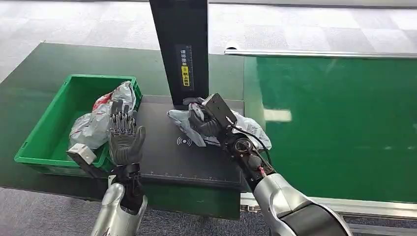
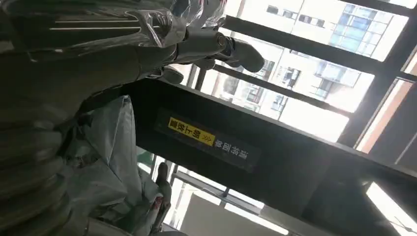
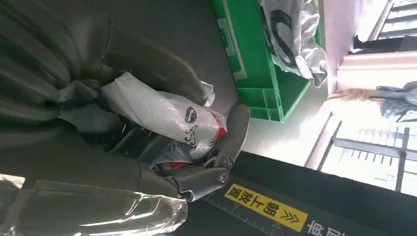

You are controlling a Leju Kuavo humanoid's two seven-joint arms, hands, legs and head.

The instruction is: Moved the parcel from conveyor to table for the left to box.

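Head view: the right hand [image 1: 206, 120] lies over a crumpled white-and-grey plastic parcel bag [image 1: 248, 127], which sits mostly on the dark flat scanning pad [image 1: 167, 152] at the foot of a black upright post [image 1: 179, 44] bearing a yellow label. The right wrist view shows the fingers [image 3: 231, 132] wrapped around the white printed bag [image 3: 162, 113], so this hand is judged to be grasping the parcel; whether the bag rests on the pad or is slightly lifted cannot be told.

The left hand [image 1: 125, 137] is raised just beside the near right corner of the green plastic crate [image 1: 46, 142], palm forward and fingers spread, holding nothing. The crate already contains other crumpled grey-and-white bags [image 1: 101, 120]. To the right lies the glossy green conveyor surface [image 1: 339, 118], with the parcel's right end reaching over its left edge.

Step in hand: the parcel is mostly over the pad, its right end still over the conveyor's edge, so the transfer to the table appears nearly complete. The next move calls for the right hand to set the bag flat, let go and withdraw clear of the post, leaving the bag within the left hand's reach for boxing in the crate.
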